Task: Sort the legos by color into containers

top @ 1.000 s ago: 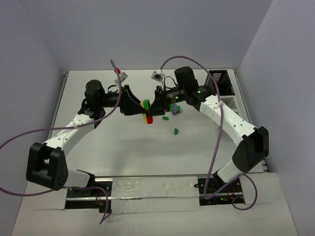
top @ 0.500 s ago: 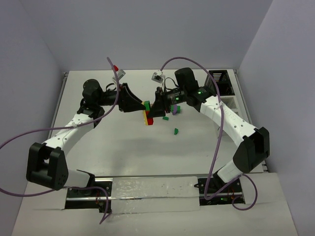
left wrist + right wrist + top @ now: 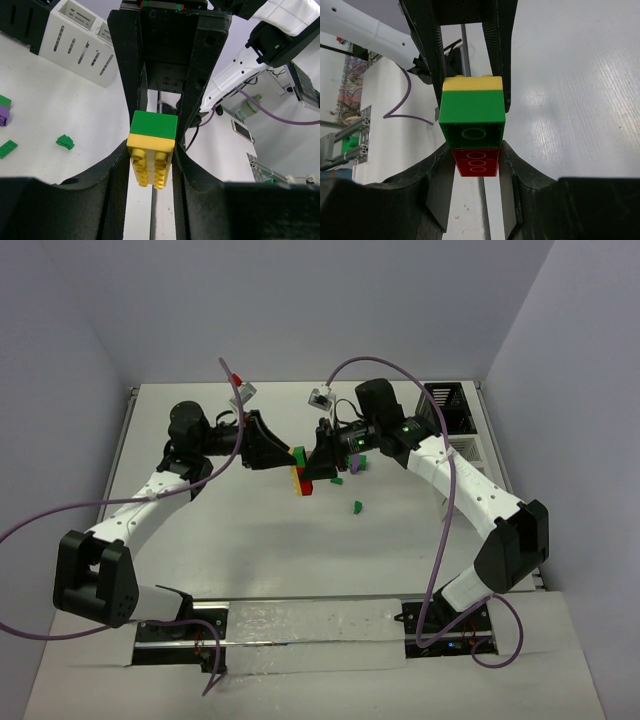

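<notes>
White table (image 3: pixel 250 560): left gripper (image 3: pixel 152 165), right gripper (image 3: pixel 474 167) both clamped on one yellow-green-red stack (image 3: pixel 299 478); green piece (image 3: pixel 357 506) loose; containers (image 3: pixel 465 452) contents unseen; I judge sorting mostly ahead.

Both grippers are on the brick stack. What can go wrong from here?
1. The left gripper clamps only the yellow brick and the right gripper the red brick. The green brick between them may pop free on the pull.
2. A dropped brick could land among the loose green pieces.
</notes>
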Available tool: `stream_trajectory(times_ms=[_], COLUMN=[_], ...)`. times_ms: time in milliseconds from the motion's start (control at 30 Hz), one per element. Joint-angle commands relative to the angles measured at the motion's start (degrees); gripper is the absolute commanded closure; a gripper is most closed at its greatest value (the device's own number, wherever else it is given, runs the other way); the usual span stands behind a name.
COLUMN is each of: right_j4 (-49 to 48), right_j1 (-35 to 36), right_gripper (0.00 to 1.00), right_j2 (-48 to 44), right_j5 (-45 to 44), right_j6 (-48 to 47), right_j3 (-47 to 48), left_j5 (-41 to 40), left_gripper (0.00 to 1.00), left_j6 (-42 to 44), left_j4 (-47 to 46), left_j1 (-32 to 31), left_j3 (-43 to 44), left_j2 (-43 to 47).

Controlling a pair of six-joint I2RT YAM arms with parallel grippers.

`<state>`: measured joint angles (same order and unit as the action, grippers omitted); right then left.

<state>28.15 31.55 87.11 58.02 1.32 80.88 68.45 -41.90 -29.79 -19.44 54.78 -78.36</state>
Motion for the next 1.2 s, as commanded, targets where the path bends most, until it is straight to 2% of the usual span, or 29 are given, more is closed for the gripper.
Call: stream_trajectory(times_ms=[0, 133, 433, 567, 700, 767, 967, 1167], right_j4=[3.53, 6.01, 11.58, 13.16, 10.28, 5.55, -1.95, -3.93], right_j1=[-1.29, -3.22, -7.57, -13.02, -22.85, -27.64, -34.35, -37.73], right_gripper=[1.00, 1.00, 1.00, 1.00, 1.00, 1.00, 1.00, 1.00], right_j2=[-3.12, -3.61, -4.71, -4.51, -2.72, -2.33, 2.99, 13.07], right_j5=[0.69, 1.11, 0.53, -0.68, -8.72, -16.56, -38.60, -46.80], right_j6=[-3.10, -4.89, -9.55, -11.18, -9.62, -8.04, -6.77, -7.33], right_j3=[-1.02, -0.99, -1.69, -0.56, 4.05, 6.01, 12.63, 20.81], left_j5=[1.09, 1.07, 0.51, -1.42, -7.79, -13.37, -25.80, -30.86], left_gripper=[1.00, 1.00, 1.00, 1.00, 1.00, 1.00, 1.00, 1.00], left_j6=[6.37, 11.84, 17.25, 21.60, 27.25, 28.37, 29.51, 30.02], left_j4=[5.09, 11.66, 17.70, 21.99, 27.18, 28.30, 29.61, 31.30], left_j1=[0.56, 0.81, 1.81, 1.95, 1.95, 1.95, 1.83, 1.50], left_j3=[2.64, 3.74, 5.36, 6.31, 7.63, 8.44, 11.96, 15.19], left_j2=[1.72, 1.72, 1.24, 1.25, 1.19, 0.91, -1.54, -4.67])
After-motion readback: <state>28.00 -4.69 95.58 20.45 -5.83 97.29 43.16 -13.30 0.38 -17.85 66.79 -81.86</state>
